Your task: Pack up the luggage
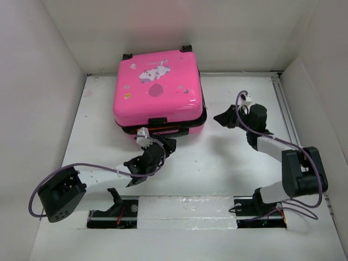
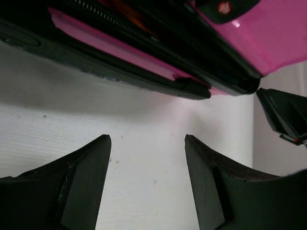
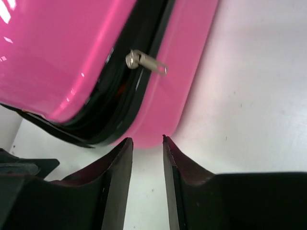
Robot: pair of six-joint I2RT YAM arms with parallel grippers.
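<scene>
Top view: the luggage (image 1: 157, 89) lies lid lowered at the far centre of the counter (image 1: 217, 174). My left claw (image 1: 167, 143) is at its near edge, and my right claw (image 1: 220, 118) is beside its near right corner. Left wrist: the left claw (image 2: 147, 141) is spread wide and empty, with the glossy shell and toothed zipper trim (image 2: 144, 36) ahead. Right wrist: the right claw (image 3: 147, 141) is narrowly parted and empty, and the metal zipper pull (image 3: 146, 62) is directly ahead on the gaping seam.

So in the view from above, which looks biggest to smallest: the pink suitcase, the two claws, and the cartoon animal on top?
1. The pink suitcase, easily biggest.
2. The left claw and right claw: they look about alike, can't rank.
3. The cartoon animal, smallest.
</scene>
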